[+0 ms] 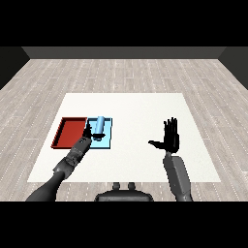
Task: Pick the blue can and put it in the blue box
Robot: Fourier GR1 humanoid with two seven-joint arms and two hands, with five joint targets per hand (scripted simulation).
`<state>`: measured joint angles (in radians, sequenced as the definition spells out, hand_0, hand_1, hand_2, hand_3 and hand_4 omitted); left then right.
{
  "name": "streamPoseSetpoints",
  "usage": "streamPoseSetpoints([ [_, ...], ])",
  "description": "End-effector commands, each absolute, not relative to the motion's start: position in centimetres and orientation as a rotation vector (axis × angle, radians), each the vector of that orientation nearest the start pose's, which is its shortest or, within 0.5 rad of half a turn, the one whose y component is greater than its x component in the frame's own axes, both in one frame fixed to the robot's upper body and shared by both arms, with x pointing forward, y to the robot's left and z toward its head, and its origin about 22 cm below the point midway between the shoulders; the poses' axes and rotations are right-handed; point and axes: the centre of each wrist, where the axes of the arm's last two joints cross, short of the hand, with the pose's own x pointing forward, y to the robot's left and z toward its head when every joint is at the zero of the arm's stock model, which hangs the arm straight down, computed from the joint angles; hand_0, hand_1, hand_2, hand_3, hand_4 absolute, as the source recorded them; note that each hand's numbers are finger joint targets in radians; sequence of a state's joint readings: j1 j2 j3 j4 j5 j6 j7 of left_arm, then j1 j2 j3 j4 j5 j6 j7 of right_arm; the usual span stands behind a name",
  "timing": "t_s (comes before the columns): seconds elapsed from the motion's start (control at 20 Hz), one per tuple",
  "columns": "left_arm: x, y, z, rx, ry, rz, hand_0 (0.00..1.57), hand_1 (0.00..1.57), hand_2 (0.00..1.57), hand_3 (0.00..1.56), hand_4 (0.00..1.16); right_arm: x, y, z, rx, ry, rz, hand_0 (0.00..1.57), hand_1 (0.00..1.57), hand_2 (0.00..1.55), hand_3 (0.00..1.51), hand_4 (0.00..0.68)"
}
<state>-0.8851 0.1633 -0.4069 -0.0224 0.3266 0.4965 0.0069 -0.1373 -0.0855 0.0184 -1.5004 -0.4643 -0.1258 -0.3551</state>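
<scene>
One blue can (99, 125) is lying in the light blue tray (107, 142), beside one red tray (69, 131). The left hand (87, 137) is touching the can, its fingers unclear. The right hand (170, 138) is hovering spread.

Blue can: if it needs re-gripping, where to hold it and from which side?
The blue can lies on its side in the light blue tray, long axis running away from the robot. Probably best to wrap round the middle of its body from above, fingers across the curved sides. The left hand is already right beside its near end.
</scene>
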Motion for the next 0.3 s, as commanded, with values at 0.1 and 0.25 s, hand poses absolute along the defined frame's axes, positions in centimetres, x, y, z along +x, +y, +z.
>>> streamPoseSetpoints([
  [0.1,39.2,22.7,-4.2,0.597,-1.181,-0.053,0.00,0.00,0.00,0.00,0.00,26.4,-22.6,1.5,0.234,-1.903,-0.384,0.00,0.00,0.00,0.00,0.000],
  [0.25,39.2,22.3,-4.1,0.578,-1.337,-0.045,0.00,0.00,0.00,0.00,0.00,27.1,-22.4,1.4,0.226,-1.908,-0.295,0.00,0.00,0.00,0.00,0.000],
])
